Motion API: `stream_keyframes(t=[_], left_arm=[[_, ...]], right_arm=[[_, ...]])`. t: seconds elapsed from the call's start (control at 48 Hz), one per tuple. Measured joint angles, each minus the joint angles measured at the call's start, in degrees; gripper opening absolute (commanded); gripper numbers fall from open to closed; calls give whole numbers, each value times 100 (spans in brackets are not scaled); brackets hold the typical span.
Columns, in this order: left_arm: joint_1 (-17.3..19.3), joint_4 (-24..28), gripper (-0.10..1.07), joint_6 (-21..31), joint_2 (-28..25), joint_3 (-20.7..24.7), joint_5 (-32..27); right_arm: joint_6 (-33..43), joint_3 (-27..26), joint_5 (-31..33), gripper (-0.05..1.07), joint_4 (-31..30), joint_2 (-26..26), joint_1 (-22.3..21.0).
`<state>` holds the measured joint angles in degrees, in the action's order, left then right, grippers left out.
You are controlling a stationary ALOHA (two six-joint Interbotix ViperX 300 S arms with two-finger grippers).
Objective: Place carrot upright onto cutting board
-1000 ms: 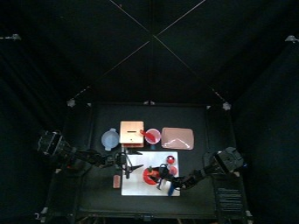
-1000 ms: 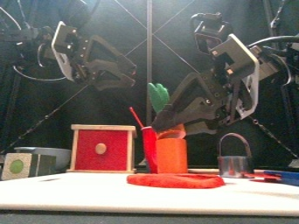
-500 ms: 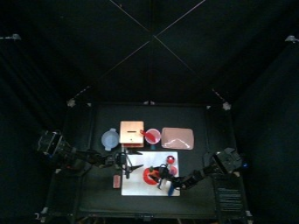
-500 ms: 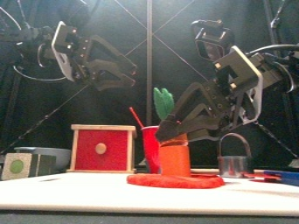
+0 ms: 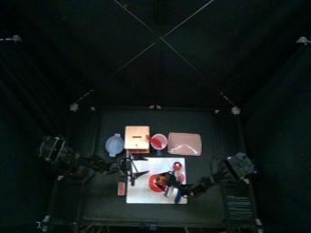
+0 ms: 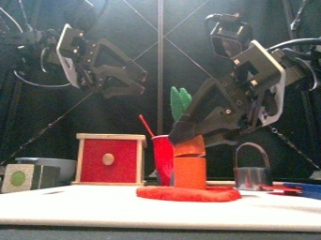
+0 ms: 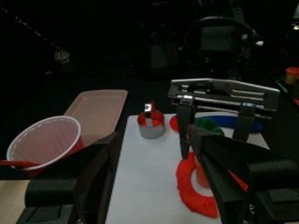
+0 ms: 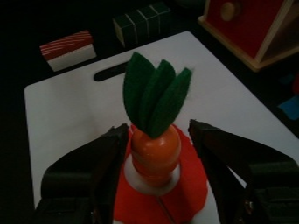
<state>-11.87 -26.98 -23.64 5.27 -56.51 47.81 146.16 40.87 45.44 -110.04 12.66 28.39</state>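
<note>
Carrot (image 8: 155, 131) stands upright, lower centre, on cutting board (image 8: 82, 101); right end effector (image 8: 158, 162) released, so I draw back level without brushing its leaves.

We are looking at black curtains (image 5: 49, 82) hanging on every side, closing in a small black table (image 5: 97, 123). Thin pale lines (image 5: 155, 36) are crossing overhead in an X. Light is falling mainly on the table's middle, while everything around it is staying dark.
</note>
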Motion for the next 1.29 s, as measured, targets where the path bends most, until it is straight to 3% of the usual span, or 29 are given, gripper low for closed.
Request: stream_keyframes(t=[0.292,0.479,0.625,0.75,1.021,1.188,1.292], left_arm=[[0,-9,96,0,0,-9,0],[0,-9,96,-9,-26,0,-9],[0,-9,96,-18,-62,-18,0],[0,0,96,-35,-62,-53,0],[0,18,96,-26,0,-158,0],[0,18,96,-35,18,-167,0],[0,26,96,-35,53,-167,0]], right_arm=[[-668,-167,-272,90,703,-501,18],[-1011,-167,-149,90,835,-861,9],[-1336,-105,-53,90,879,-1318,9],[-1485,123,-167,90,1283,-1819,9],[-1854,1230,-1635,90,3129,-3252,-141],[-3463,1749,-1688,90,4808,-3902,-387],[-5203,1723,-1283,90,6161,-4096,-571]])
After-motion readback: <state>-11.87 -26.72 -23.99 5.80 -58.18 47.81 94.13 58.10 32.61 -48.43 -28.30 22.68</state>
